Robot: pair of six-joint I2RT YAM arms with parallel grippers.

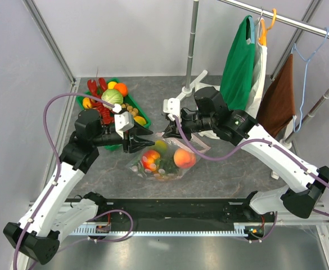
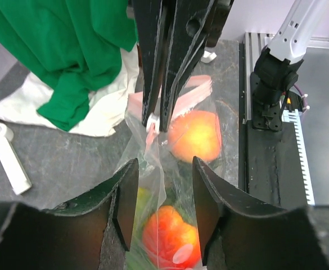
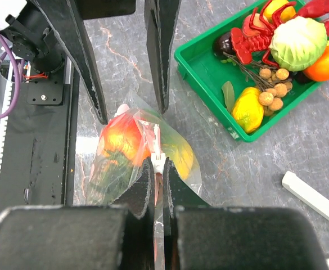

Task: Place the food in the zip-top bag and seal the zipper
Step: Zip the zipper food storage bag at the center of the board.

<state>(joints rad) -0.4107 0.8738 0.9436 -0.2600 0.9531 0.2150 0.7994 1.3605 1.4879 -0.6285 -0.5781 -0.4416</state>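
Right hand (image 3: 159,166) clamped on zipper (image 2: 193,89), left hand (image 2: 163,170) apart, astride zip-top bag (image 2: 137,140) edge

green tray (image 3: 206,70) far-left, hanging clothes (image 1: 238,62) far-right, bare tabletop (image 1: 226,169) nearside

The table (image 1: 226,174) is a grey, marbled slab, seen from above with the arm bases at 6 o'clock. Near its centre the zip-top bag (image 1: 164,160) lies with its lower part spread on the stone. At about 10 o'clock from the bag, just beside it, sits a green tray (image 3: 209,84), set at a slant. A white bar (image 1: 195,83) lies towards 12 o'clock. At about 2 o'clock a white cloth (image 2: 105,115) hangs from a rail, with a green cloth (image 2: 68,62) hanging beside it. A black plate (image 1: 175,211) runs along the near edge at 6 o'clock.
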